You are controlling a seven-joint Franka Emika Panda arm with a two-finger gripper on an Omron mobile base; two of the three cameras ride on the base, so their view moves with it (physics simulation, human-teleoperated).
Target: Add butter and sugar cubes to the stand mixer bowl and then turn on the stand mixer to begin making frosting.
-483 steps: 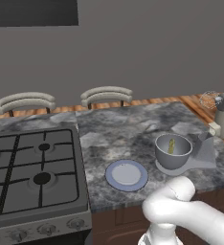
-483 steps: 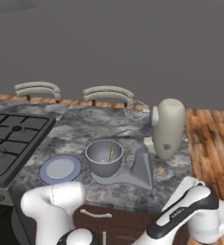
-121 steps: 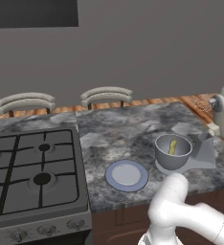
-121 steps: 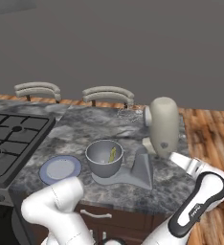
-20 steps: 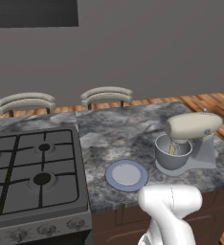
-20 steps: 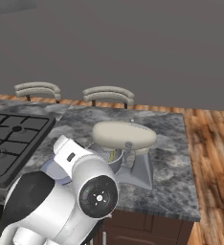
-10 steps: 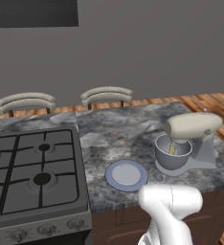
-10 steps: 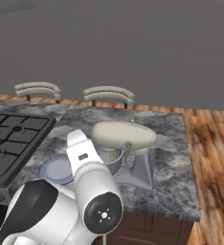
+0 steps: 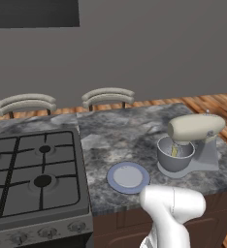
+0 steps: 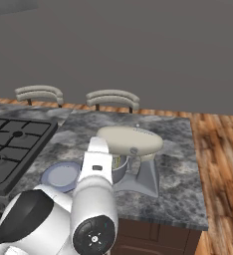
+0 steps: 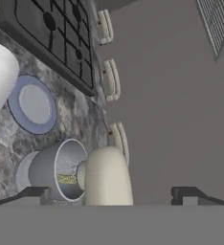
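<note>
The end effector stands wide and holds nothing. On the worktop, the stand mixer has its head lowered over the stand mixer bowl, with the butter inside. A plate lies beside the bowl.

One stand mixer with one stand mixer bowl beneath its head, the bowl holding one yellow stick of butter. One blue-rimmed plate and one gas hob with three burners in view share the bench. Behind the bench, two chair backs appear in the left base view and three in the hand view.
</note>
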